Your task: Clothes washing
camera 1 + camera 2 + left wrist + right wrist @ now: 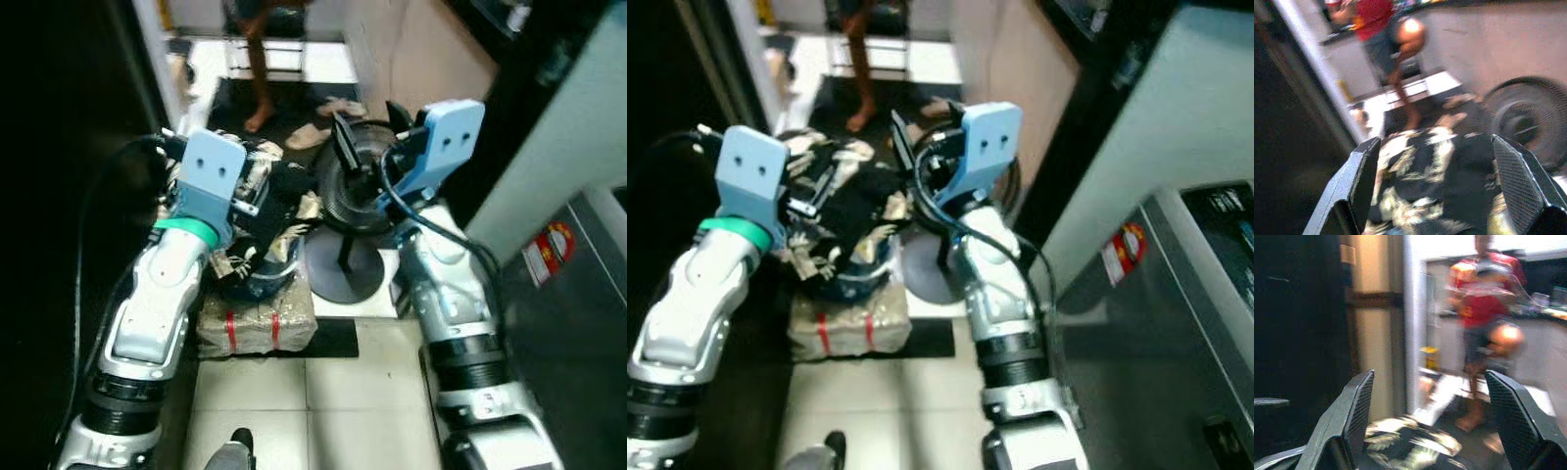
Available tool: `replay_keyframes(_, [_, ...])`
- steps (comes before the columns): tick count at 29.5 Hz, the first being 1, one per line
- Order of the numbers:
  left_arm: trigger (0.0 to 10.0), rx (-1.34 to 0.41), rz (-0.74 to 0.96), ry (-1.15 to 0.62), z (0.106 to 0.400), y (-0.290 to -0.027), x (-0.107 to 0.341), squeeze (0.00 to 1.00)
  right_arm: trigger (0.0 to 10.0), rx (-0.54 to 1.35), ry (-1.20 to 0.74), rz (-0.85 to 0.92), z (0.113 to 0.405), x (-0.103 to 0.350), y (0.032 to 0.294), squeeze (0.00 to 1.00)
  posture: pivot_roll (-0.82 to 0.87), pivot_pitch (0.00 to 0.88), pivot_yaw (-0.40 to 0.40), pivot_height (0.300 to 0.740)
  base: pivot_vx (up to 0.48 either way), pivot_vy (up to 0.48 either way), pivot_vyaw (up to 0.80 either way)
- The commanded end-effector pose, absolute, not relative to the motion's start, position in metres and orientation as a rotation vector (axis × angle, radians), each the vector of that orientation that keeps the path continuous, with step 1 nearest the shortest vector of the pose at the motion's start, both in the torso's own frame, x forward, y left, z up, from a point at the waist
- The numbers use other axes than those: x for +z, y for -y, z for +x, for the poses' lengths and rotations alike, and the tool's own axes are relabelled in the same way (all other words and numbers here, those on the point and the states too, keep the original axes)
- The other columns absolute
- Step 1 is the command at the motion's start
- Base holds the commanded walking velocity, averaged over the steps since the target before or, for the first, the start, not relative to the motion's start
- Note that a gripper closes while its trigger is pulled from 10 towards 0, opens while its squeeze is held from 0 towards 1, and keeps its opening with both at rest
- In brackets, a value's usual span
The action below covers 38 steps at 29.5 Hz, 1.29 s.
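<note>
We hold both claws spread wide and empty: the left claw (1437,196) over the patterned clothes (269,220) heaped in a blue basket (260,279), the right claw (367,147) near the floor fan (348,191), which it could knock over.

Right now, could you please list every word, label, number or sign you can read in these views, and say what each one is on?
None can be read.
Red and yellow round sticker on the grey appliance: print too small and blurred.
White label beside it: text too blurred.
Pale markings on the appliance's dark top panel: illegible.
</note>
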State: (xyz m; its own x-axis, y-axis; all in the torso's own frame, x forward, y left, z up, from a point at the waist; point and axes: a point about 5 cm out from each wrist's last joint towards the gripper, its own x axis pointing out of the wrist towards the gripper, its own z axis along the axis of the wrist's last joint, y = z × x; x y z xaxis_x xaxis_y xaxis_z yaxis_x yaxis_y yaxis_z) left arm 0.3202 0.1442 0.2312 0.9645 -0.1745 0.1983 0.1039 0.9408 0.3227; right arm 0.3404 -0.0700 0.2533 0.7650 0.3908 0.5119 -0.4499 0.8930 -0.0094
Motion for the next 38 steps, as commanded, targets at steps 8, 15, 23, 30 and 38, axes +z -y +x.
replay_keyframes(8, [10.0,-0.161,0.313,0.219,0.3203,-0.1389,0.2274,0.00,10.0,0.419,0.508,0.097,0.3424,0.2470,0.0802,0.00,0.07,0.000,-0.009,0.740,0.425,0.000,0.29])
replay_keyframes(15, [10.0,-0.159,0.314,0.217,0.3204,-0.1387,0.2265,0.00,10.0,0.410,0.505,0.102,0.3435,0.2476,0.0818,0.00,0.07,0.000,-0.011,0.740,0.417,0.034,0.00])
replay_keyframes(23, [10.0,-0.155,0.313,0.217,0.3207,-0.1384,0.2262,0.00,10.0,0.411,0.501,0.095,0.3435,0.2470,0.0813,0.00,0.07,0.000,-0.012,0.740,0.415,0.092,0.26])
replay_keyframes(30, [10.0,-0.154,0.313,0.218,0.3209,-0.1391,0.2263,0.00,10.0,0.401,0.500,0.101,0.3444,0.2473,0.0824,0.00,0.07,0.000,-0.013,0.740,0.406,0.245,0.00])
replay_keyframes(38, [10.0,-0.148,0.313,0.217,0.3211,-0.1403,0.2262,0.00,10.0,0.404,0.498,0.102,0.3447,0.2472,0.0819,0.00,0.07,0.000,-0.014,0.740,0.359,0.244,0.00])
